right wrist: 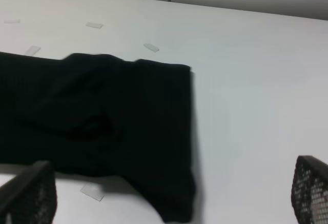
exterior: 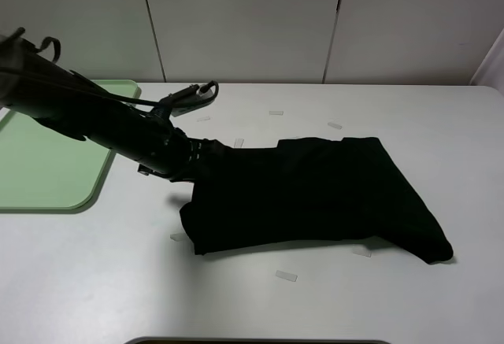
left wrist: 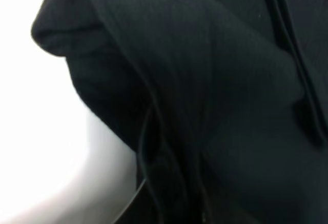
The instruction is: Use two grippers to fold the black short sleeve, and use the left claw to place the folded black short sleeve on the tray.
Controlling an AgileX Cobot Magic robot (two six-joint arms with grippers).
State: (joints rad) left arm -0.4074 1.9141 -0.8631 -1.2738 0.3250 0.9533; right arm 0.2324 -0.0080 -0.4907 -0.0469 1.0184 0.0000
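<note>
Pinches one edge of the black short sleeve [exterior: 315, 194] in the left gripper [exterior: 191, 163] just above the table [exterior: 409, 297], with the right gripper [right wrist: 169, 196] spread wide, empty.

The black short sleeve [exterior: 315, 194] is laid folded in a wide band, with one corner trailed toward the right front and its left edge bunched and raised. The pale green tray [exterior: 39, 163] is set apart at the left.
</note>
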